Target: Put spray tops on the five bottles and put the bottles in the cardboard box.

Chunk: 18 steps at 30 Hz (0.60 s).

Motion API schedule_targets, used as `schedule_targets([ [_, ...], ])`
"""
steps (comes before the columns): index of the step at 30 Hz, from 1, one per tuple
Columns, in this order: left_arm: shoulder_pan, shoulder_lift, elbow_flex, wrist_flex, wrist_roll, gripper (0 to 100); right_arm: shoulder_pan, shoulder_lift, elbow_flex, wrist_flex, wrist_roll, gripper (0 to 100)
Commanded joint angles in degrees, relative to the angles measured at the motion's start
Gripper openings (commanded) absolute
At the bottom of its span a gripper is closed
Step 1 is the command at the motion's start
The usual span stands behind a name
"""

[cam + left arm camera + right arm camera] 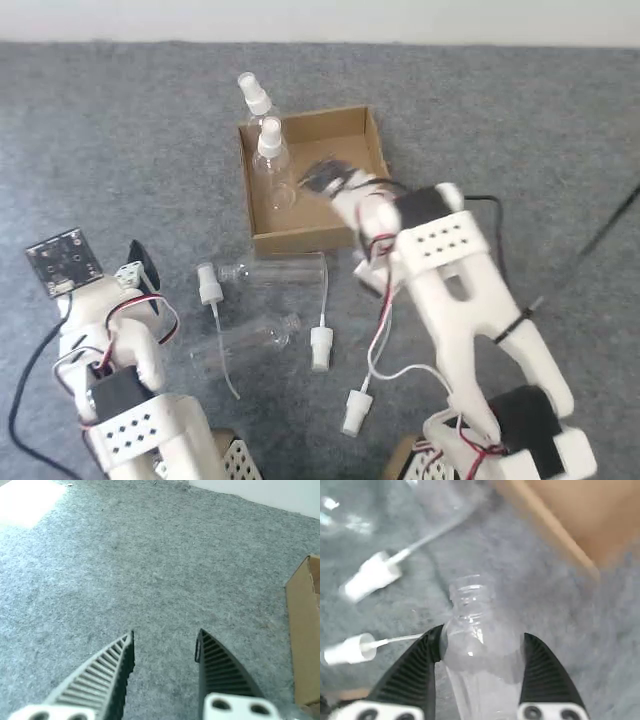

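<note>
The cardboard box sits at the tabletop's far middle. The right arm stretches to the box's near right corner. Its wrist view alone shows the right gripper clamped on an uncapped bottle. At the near left edge, the left gripper is half open, holding nothing.

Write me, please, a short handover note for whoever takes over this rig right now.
Left gripper: open, empty, over bare mat.
Right gripper: shut on an uncapped bottle, held near the cardboard box.
Done: two capped bottles, one standing in the box, the other also in it, at its far left corner.
On the mat: two lying bottles, both without tops, and three loose spray tops.
Left: top three bottles and box them.
</note>
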Motion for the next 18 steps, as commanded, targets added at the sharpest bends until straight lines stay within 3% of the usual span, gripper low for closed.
schedule_targets([
  [1, 0.09, -0.79, -0.75, -2.02, 0.09, 19, 8.92, -2.59, -2.9, 0.57, -5.8, 6.5],
  [9, 0.09, -0.79, -0.66, -2.02, 0.09, 19, 18.59, 4.18, -2.9, 0.31, -6.33, 6.9],
  [18, 0.09, -0.79, -0.66, -2.02, 0.09, 19, 19.82, 14.55, -2.9, -2.15, -1.58, 7.1],
])
